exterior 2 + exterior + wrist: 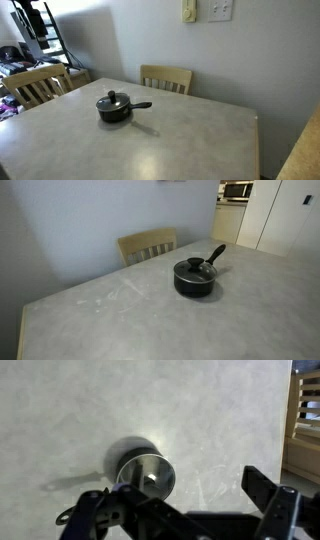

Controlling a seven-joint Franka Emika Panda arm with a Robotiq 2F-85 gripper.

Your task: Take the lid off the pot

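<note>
One pot [195, 284] stands on the pale grey counter [110, 315], and it is the only thing there. It is small, black and round. Its lid [195, 270] is seated on it, with the dark knob [111, 95] upright in the centre. In an exterior view the long black handle [214, 254] runs toward the far right, lifted off the surface. A wooden chair [148, 246] stands at the far edge of the counter, left of the pot and well apart from it. Another exterior view shows a second wooden chair [35, 85] at the left edge.

Only one exterior view shows the arm. In the wrist view the gripper [178, 498] looks straight down on the lid, which shows as a shiny disc. The two black fingers [268, 500] are spread wide apart and hold nothing. They appear clear of the lid, though how high above it cannot be told. The lid lies nearer the left finger than the right one.
</note>
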